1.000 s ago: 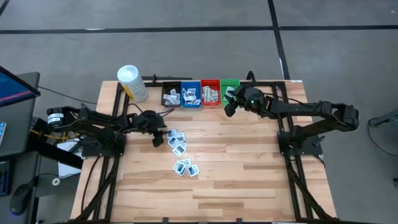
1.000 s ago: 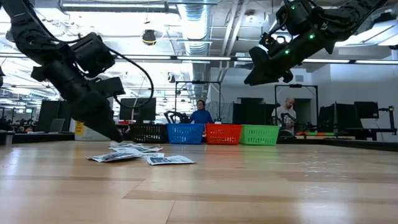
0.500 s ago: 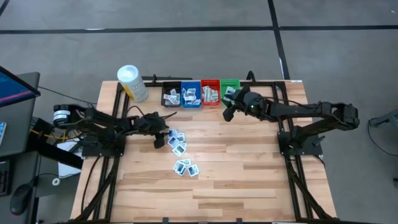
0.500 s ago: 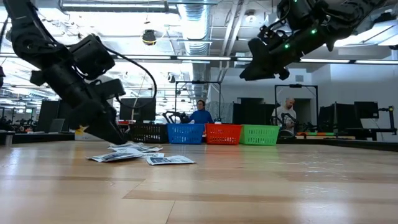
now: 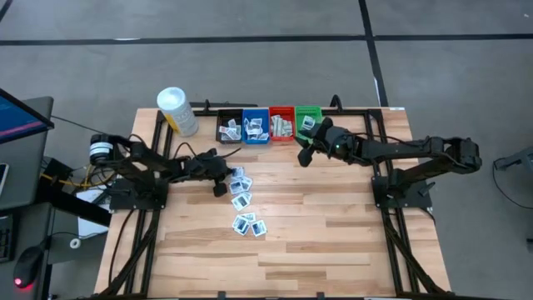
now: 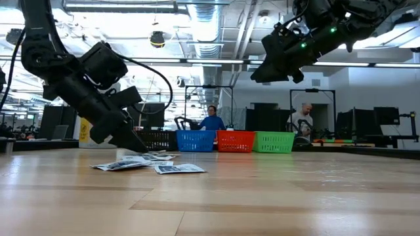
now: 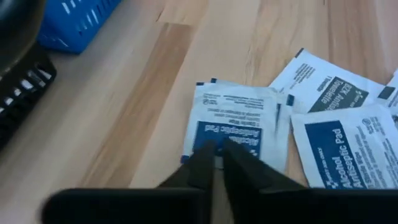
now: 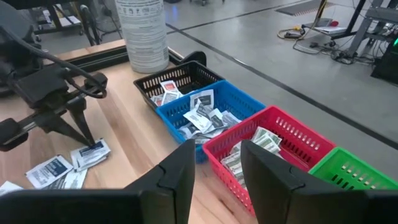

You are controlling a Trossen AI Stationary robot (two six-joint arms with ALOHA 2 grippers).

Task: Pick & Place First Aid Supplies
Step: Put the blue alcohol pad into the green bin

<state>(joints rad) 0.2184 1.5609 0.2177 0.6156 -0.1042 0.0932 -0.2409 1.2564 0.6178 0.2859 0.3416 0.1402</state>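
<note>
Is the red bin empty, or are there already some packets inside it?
Not empty. The red bin already holds several pale strip packets, seen in the right wrist view; the high view also shows light items inside it.

Grey floor [image 5: 250,58] with dark seams, ceiling strip lights [image 6: 197,62] (bright), two seated people [image 6: 211,118] behind.

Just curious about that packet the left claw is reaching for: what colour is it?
The packet is white with a blue label band, clearest in the left wrist view.
</note>
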